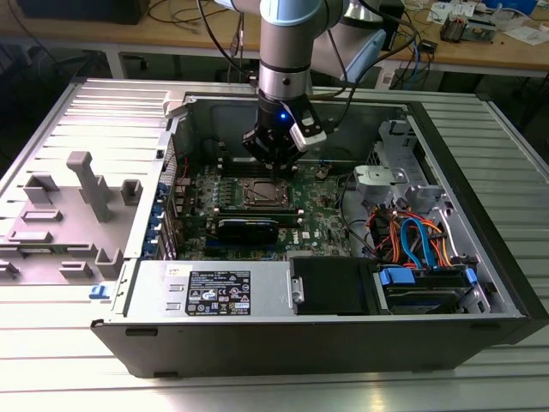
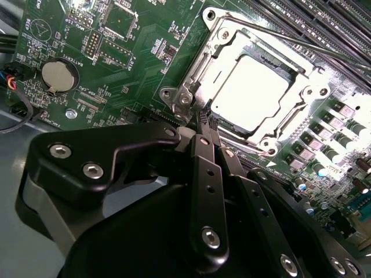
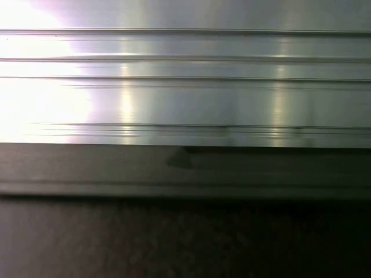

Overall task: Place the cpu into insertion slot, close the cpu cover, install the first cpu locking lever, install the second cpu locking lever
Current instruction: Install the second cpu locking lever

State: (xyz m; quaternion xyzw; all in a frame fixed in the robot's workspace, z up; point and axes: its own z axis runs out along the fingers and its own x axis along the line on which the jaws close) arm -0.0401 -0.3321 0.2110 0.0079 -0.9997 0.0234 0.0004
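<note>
In the second wrist view the cpu (image 2: pixel 249 92) lies flat in the insertion slot (image 2: pixel 264 142), its silvery top glaring bright. The cpu cover (image 2: pixel 223 43) is folded down around it, and the chip shows through the cover's window. A thin wire locking lever (image 2: pixel 290 40) runs along the far side of the socket. My gripper (image 2: pixel 203 119) is shut, with its black fingertips pressed together at the socket's near corner beside a metal tab (image 2: pixel 184 99). In the exterior view the gripper (image 1: pixel 274 167) hangs just above the socket (image 1: pixel 264 193) on the green motherboard.
Long black memory slots (image 2: pixel 324 17) flank the socket, and a coin battery (image 2: pixel 59 75) sits on the board. The open case holds a power supply (image 1: pixel 214 292) at the front and coloured cables (image 1: pixel 412 240) on the exterior view's right. A grey plate with raised holder blocks lies on the left.
</note>
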